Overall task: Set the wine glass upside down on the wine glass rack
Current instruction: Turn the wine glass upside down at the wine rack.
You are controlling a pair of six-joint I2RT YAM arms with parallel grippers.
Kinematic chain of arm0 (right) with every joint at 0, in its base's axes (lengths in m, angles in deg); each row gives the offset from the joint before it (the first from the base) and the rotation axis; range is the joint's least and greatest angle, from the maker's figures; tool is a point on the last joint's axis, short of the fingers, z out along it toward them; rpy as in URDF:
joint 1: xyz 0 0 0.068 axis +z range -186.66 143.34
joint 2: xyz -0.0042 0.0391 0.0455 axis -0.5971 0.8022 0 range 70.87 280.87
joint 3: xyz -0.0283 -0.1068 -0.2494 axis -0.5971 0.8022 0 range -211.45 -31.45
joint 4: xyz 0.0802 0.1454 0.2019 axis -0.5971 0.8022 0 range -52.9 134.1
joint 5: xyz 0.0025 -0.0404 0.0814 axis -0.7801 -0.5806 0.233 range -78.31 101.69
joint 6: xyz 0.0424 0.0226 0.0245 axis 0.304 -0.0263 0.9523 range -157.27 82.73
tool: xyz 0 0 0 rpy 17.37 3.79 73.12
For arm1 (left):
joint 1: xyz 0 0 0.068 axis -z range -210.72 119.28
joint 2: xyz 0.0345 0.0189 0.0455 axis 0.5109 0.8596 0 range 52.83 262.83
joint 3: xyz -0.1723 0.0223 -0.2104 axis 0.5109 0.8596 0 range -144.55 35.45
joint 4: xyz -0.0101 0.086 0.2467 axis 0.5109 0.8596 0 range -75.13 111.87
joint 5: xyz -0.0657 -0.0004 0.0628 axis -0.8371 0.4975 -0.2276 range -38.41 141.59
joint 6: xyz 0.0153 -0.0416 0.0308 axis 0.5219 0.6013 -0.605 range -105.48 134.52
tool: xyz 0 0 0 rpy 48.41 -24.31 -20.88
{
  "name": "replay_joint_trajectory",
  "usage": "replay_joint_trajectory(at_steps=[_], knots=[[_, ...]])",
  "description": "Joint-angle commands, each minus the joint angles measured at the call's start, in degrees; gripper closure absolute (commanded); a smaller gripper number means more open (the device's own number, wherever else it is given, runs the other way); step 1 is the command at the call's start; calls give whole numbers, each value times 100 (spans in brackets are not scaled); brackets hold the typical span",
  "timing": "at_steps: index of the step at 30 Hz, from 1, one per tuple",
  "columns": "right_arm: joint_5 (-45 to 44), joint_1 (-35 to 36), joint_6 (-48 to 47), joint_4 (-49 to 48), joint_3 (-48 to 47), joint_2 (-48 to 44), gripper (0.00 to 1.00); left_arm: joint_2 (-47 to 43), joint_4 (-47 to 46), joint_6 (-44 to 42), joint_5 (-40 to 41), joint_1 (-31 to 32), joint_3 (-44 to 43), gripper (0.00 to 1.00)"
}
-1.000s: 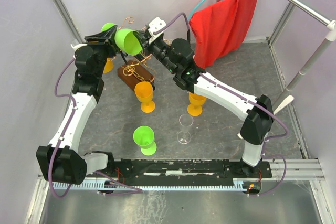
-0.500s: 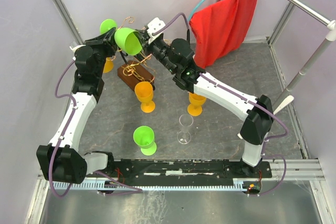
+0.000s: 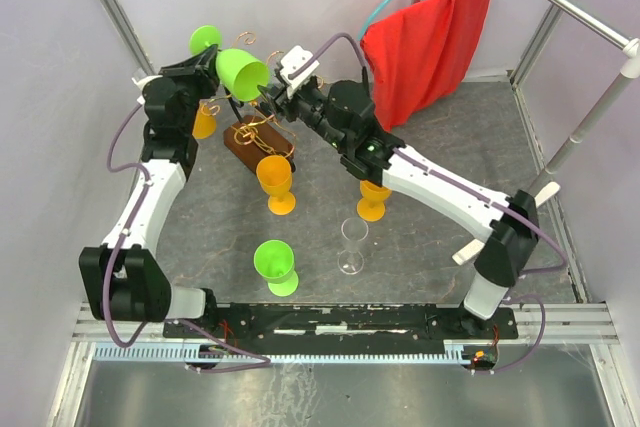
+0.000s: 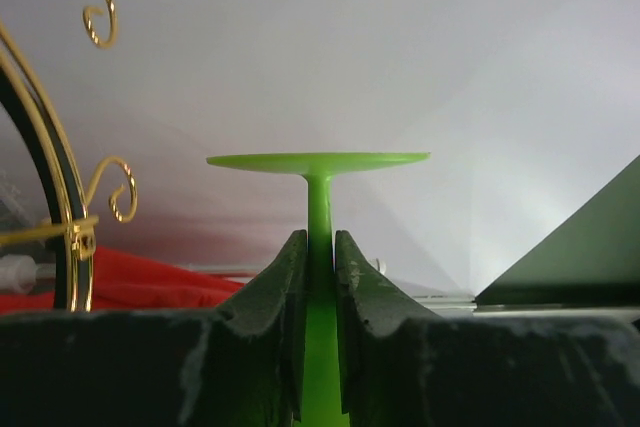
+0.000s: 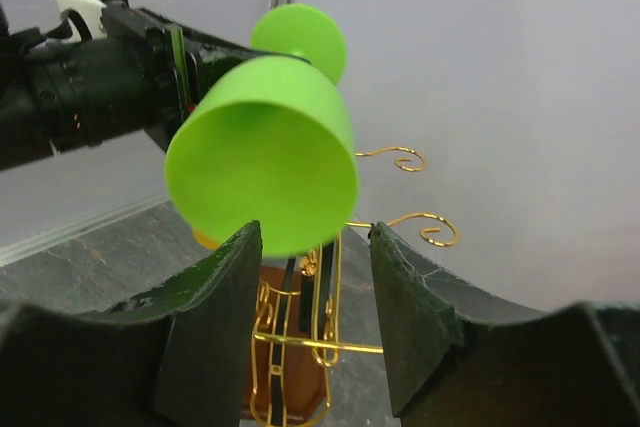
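Right hand (image 5: 313, 237) released wine glass (image 5: 265, 167); left hand (image 4: 320, 247) seemingly pinches stem (image 4: 319, 202).

Closed the left gripper (image 4: 320, 243) tight onto the stem of the green wine glass (image 3: 240, 73), parted the right gripper (image 5: 314, 237) off its bowl and eased it slightly nearer, carried the glass a touch farther, and swung the right elbow (image 3: 508, 245) nearer and rightward.

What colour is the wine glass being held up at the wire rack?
A bright green plastic wine glass, clearest in the right wrist view.
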Motion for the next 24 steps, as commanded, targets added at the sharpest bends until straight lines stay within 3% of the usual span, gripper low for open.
replay_joint_trajectory(at_steps=[1, 8, 14, 19, 24], knots=[[-302, 26, -213, 461, 262, -855, 43, 181, -861, -450, -328, -384, -515, 97], [-946, 18, -344, 1558, 706, -1639, 28, 61, -1392, -1538, -900, -998, -550, 97], [-765, -83, -549, 3143, -1, -1491, 12, -558, -1003, -3816, -1524, -1424, -273, 97], [-861, -194, -639, 3288, 118, -1530, 10, -1378, 207, -6384, -1456, -1454, -202, 97], [-776, -377, -490, 3319, 188, -1562, 10, -2171, 470, -7502, -1303, -1454, 434, 97]])
